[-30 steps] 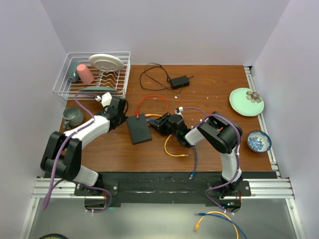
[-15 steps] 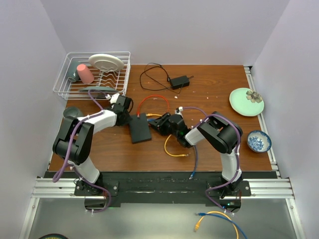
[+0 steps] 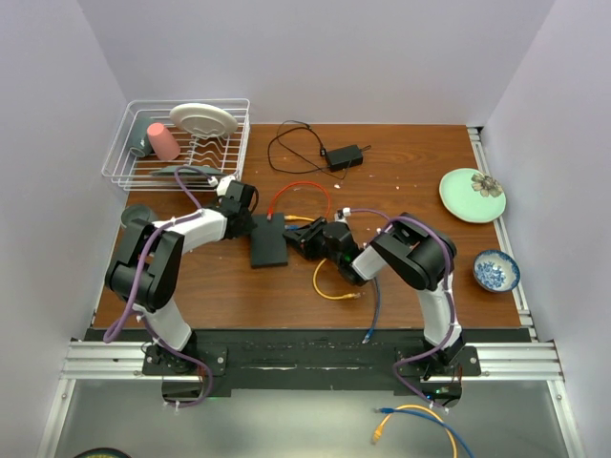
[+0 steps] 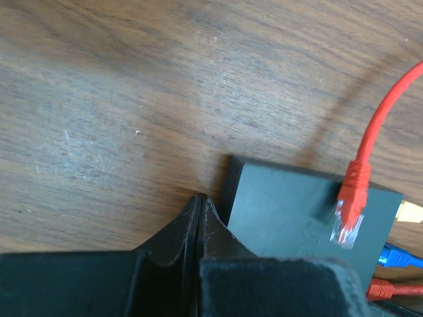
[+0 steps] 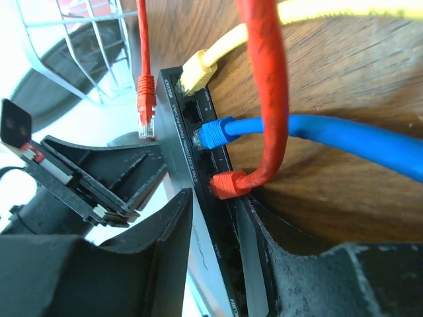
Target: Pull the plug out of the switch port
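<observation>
The flat black switch box [image 3: 269,243] lies mid-table. Its port edge [image 5: 198,148] holds a yellow plug [image 5: 195,71], a blue plug [image 5: 216,132] and a red plug [image 5: 228,185]. Another red plug [image 4: 349,212] lies loose on the box top [image 4: 284,211]. My left gripper [image 3: 250,226] is shut and empty, its tips [image 4: 200,197] on the table against the box's far-left corner. My right gripper [image 3: 298,239] is partly open, and in its wrist view [image 5: 217,201] one finger is over the top and one in front of the port edge, just short of the plugged red plug.
A wire dish rack [image 3: 124,143] with a plate and a pink cup stands back left, with a grey mug [image 3: 136,217] below it. A black adapter [image 3: 344,156] with thin cord lies at the back. A green plate [image 3: 473,196] and blue bowl [image 3: 495,270] sit right. Yellow and blue cables [image 3: 329,289] trail toward the front.
My left arm has swung right and its shut gripper now rests at the box's far-left corner. The box has turned a little, squarer to the table. The right arm has hardly moved.
</observation>
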You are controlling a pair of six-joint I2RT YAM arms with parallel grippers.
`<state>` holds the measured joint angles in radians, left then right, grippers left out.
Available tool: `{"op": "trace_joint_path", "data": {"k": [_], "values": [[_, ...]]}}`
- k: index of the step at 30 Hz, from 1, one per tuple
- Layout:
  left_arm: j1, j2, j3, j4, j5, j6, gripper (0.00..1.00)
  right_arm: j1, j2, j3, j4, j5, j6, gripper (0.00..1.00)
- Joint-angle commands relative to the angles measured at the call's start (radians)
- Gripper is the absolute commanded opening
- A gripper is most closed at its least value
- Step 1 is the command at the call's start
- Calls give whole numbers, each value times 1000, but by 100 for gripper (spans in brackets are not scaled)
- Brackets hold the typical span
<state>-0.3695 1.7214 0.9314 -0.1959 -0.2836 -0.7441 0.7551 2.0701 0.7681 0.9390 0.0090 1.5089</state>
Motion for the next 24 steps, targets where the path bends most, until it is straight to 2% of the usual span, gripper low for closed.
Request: {"op": "trace_joint_path", "data": {"k": [1, 8, 14, 19, 21, 24], "values": [[-19, 30, 12, 24, 58, 5, 0, 15, 82, -24, 35, 34, 79, 38], [-17, 17, 1, 30, 58, -1, 0, 18, 105, -56, 167, 63, 106, 41], [-17, 6, -17, 46, 75, -15, 0, 21, 87, -84, 184, 85, 117, 45], [-17, 0, -28, 52, 83, -23, 0, 23, 78, -105, 188, 118, 157, 43], [-17, -8, -32, 56, 81, -29, 0, 24, 87, -119, 248, 126, 174, 43], [-17, -16, -34, 55, 77, -35, 0, 26, 68, -113, 245, 112, 157, 48]]}}
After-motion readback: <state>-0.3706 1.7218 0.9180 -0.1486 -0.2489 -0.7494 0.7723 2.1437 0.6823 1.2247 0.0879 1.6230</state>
